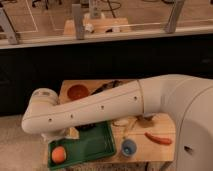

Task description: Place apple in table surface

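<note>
**Examiner:** Camera view. What is recorded of the arm and its tool?

**Inspector:** A thick white arm is seen reaching from the right edge across the middle of the table to a rounded joint at the left. From that joint it turns downward. The gripper is placed just below the joint, over the far left corner of the green tray, and is largely covered by the arm. Its jaws are recorded as standing apart, and nothing is clamped between them.

**Examiner:** And the apple?

**Inspector:** The apple is found lying inside the green tray, in its near left corner. It is orange-red and round. It is apart from the gripper, which is above and behind it. It has not been set on the table surface.

**Examiner:** What else is noted on the table?

**Inspector:** An orange bowl is seen at the far left, behind the arm, with a dark object just to its right; what that object is cannot be told. A blue cup stands on the bare wood just right of the tray. A long red item lies further right. A small brown item is partly hidden at the arm's lower edge.
</note>
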`<action>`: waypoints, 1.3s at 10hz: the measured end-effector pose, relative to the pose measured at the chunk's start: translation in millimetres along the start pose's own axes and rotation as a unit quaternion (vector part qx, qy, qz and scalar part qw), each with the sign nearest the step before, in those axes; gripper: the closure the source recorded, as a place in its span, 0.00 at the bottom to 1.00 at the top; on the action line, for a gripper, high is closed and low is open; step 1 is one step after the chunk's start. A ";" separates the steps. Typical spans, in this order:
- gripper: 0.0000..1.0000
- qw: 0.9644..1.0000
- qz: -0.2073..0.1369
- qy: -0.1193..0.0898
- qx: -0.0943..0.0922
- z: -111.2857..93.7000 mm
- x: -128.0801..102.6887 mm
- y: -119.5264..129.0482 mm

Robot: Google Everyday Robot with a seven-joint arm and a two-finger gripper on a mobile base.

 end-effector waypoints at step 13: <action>0.20 0.993 0.036 -0.055 0.095 114.0 44.3 49.6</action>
